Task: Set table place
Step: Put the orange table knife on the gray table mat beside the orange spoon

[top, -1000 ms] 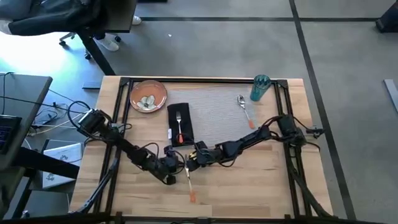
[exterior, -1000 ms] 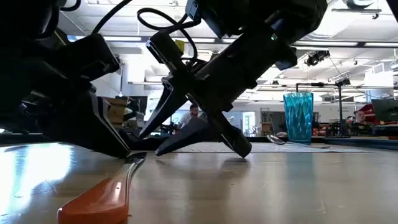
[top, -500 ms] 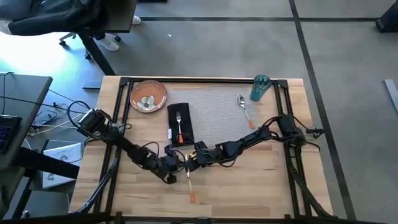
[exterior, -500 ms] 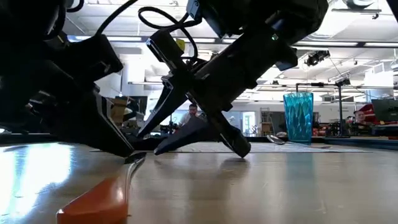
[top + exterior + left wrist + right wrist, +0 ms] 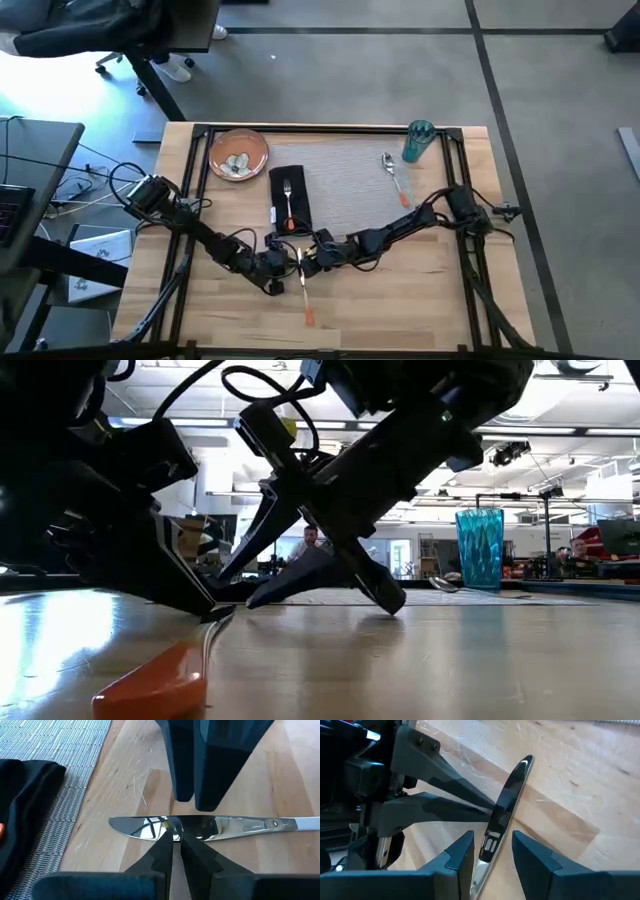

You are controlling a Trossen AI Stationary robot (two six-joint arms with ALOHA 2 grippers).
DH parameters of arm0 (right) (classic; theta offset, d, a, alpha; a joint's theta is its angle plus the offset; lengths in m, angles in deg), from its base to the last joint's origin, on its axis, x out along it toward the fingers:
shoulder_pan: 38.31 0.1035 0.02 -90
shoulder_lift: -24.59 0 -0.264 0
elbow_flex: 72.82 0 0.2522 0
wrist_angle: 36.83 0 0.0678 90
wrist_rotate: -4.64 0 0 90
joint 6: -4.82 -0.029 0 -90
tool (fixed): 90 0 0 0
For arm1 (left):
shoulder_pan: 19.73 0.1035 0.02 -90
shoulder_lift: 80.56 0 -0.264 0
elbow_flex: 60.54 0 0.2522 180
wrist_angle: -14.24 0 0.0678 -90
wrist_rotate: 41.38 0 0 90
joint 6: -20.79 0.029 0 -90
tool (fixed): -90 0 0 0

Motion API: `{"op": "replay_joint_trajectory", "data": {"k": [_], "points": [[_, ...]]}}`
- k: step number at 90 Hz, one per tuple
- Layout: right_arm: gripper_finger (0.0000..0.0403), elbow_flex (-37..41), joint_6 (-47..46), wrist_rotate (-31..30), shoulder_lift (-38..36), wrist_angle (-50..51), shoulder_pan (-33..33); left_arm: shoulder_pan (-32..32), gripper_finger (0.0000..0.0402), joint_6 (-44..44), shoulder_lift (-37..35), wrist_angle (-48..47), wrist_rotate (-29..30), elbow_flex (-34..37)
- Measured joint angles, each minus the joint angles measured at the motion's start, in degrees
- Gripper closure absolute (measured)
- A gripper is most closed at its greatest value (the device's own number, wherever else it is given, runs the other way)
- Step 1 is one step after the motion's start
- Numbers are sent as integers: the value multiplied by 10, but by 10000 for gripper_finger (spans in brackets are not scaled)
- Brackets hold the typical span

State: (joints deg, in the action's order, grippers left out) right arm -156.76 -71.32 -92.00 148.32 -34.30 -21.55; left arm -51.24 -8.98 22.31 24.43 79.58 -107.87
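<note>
Now the left gripper [image 5: 172, 851] touches the knife [image 5: 220, 827] blade just beside the placemat [image 5: 345, 185], the spread right gripper [image 5: 492, 851] straddling it, likely needing handover.

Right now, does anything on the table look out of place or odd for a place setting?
Yes. The knife lies on bare wood off the placemat, flat on the table, touched by the left end effector. The plate sits off the placemat's far left corner and holds small pale bits.

Two dark jointed arms, black looping cables, tapered matte fingers [image 5: 165, 855].
</note>
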Motion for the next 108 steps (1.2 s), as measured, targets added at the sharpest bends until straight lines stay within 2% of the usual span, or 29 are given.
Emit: {"op": "replay_joint_trajectory", "data": {"k": [42, 56, 64, 85, 95, 108], "points": [[290, -2, -22, -12, 20, -12, -1, 0, 379, 0, 0, 3, -3, 0], [290, -2, 33, -10, 19, -12, -2, 0, 379, 3, 0, 3, -3, 0], [290, -27, 78, -3, 21, 31, -10, 0, 379, 3, 0, 3, -3, 0], [290, -153, 129, -8, 33, 256, -18, 0, 379, 0, 0, 3, -4, 0], [290, -181, 119, 2, 51, 281, -19, 1, 379, 0, 0, 3, -3, 0], [290, -183, 77, 26, 75, 247, -18, 0, 379, 0, 0, 4, -6, 0]]}}
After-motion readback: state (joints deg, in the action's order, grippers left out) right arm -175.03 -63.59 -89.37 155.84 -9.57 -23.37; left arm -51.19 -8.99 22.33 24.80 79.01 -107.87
